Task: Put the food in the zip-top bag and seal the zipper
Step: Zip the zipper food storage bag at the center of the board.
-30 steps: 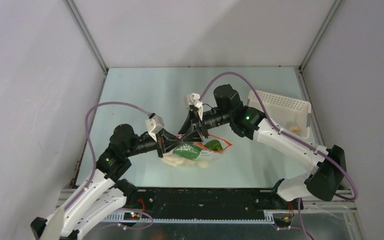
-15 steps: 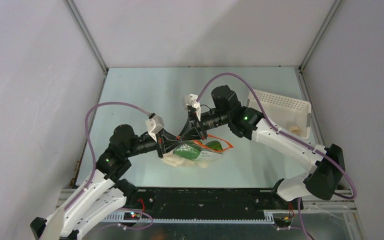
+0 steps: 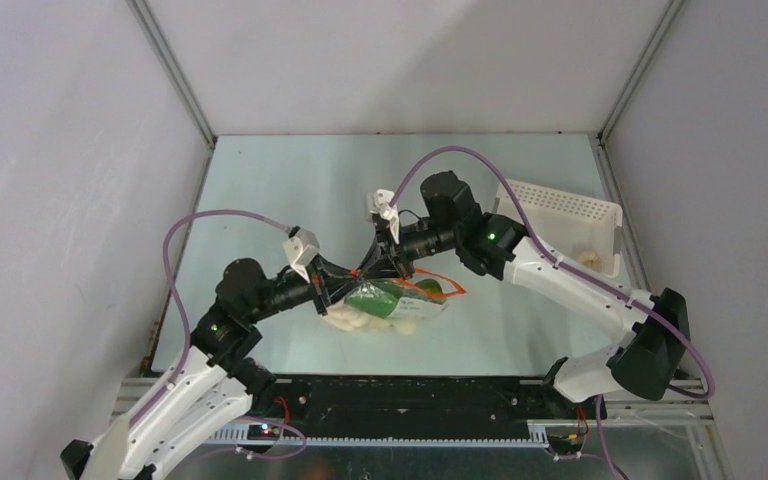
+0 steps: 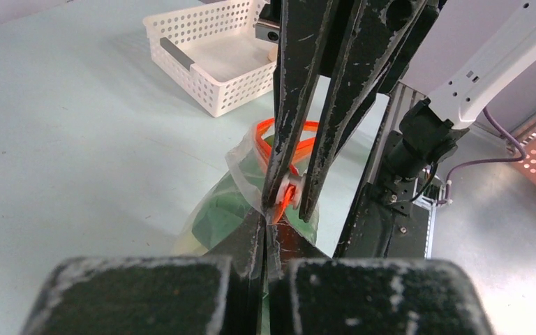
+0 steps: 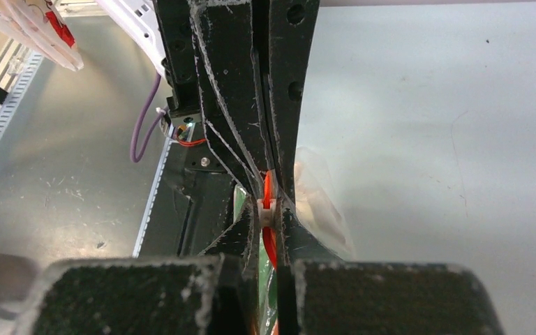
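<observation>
Several pieces of food [image 3: 378, 300] lie inside the zip-top bag [image 3: 415, 312], smooth green ones above cream-white bulbous ones. The bag is near the middle of the pale surface [image 3: 290, 180], just ahead of the two arms. The zipper [image 3: 443, 287], a thin orange-red strip, runs along the bag's mouth edge. Toward the right it bows into an open loop, so the mouth stands unsealed there.

At the strip's left end the two tools meet tip to tip. The right tool [image 4: 289, 202] reaches in from the right with its jaws pressed together on the zipper, and a small white piece is pinched between the tips. The left tool [image 4: 265, 227] comes from the left, its jaws together on the clear plastic of the bag just beside that spot. The plastic there is drawn up off the surface, while the filled body of the bag hangs below. In the right wrist view the orange strip shows as a narrow line between the closed fingers.

A white perforated basket [image 3: 560, 212] stands at the far right of the surface, well apart from the bag. One loose cream-white piece [image 3: 588, 258] shows at the basket's near corner. It sits inside the basket.
</observation>
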Available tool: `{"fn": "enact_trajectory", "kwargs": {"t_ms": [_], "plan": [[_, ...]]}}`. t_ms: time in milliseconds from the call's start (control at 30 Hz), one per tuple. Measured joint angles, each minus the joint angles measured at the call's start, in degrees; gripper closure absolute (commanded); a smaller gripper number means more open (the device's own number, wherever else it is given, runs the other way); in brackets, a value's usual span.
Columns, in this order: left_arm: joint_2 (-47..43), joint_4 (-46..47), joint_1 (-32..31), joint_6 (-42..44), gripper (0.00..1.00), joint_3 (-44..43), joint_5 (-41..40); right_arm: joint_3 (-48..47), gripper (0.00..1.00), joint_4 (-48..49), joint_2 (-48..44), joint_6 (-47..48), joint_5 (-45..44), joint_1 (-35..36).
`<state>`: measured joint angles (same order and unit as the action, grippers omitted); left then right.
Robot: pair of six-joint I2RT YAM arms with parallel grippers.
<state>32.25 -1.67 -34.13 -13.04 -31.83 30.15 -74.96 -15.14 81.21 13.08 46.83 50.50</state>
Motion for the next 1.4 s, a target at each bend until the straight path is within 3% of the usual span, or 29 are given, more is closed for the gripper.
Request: {"fn": "enact_trajectory", "kwargs": {"t_ms": [900,1400], "plan": [[-3.93,3.43,-0.04,-0.50,1.00,2.51,-7.13,-0.33,1.00,-17.03,-4.79,7.04,-5.33,-6.27],[-6.62,1.77,-0.04,-0.46,1.00,3.04,-11.65,0.24,1.00,-20.94,-5.77,8.66,-7.32,-8.15]]}}
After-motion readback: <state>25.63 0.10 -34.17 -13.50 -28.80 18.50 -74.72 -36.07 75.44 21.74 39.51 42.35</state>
